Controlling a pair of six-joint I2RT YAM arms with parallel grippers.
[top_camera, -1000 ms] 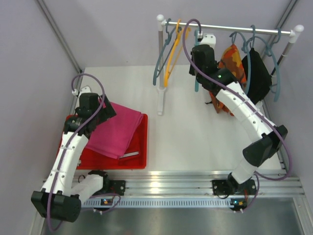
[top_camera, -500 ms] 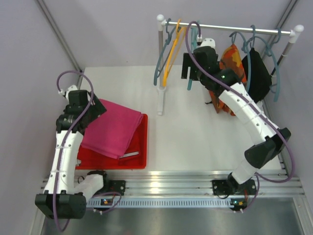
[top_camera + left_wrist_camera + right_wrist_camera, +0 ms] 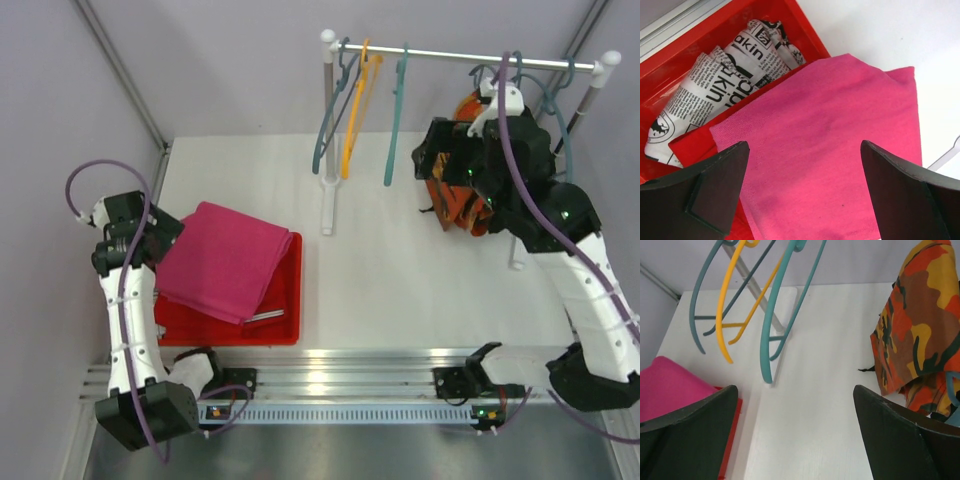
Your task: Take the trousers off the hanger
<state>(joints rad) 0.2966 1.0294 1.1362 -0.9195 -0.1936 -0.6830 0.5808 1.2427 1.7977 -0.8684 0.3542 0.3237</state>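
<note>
Top external view: a white counter (image 3: 400,270) with a red tray (image 3: 288,325) at its near left corner and a clothes rail (image 3: 450,53) along its far edge. Folded magenta pink trousers (image 3: 222,258) lie on the tray, spilling over its far rim. Three bare hangers hang on the rail's left half: grey-blue (image 3: 322,135), yellow (image 3: 352,125) and teal (image 3: 393,130). Near the far right corner the right arm covers most of the orange camouflage trousers (image 3: 452,203) hanging on the rail. The left gripper (image 3: 160,232) sits over the tray's left edge, and the right gripper (image 3: 430,160) is raised beside the camouflage cloth; from here neither claw's opening can be judged. Left wrist view adds what the overhead hides: the left gripper (image 3: 802,150) is spread wide and holds nothing, above the pink trousers (image 3: 830,140), and black-and-white newsprint-patterned trousers (image 3: 715,85) lie under them against the tray wall (image 3: 740,22). Right wrist view: the right gripper (image 3: 795,390) is likewise spread wide and holds nothing, with the three bare hangers (image 3: 790,305) ahead and the camouflage trousers (image 3: 920,325) hanging to its right, apart from both fingers.
</note>
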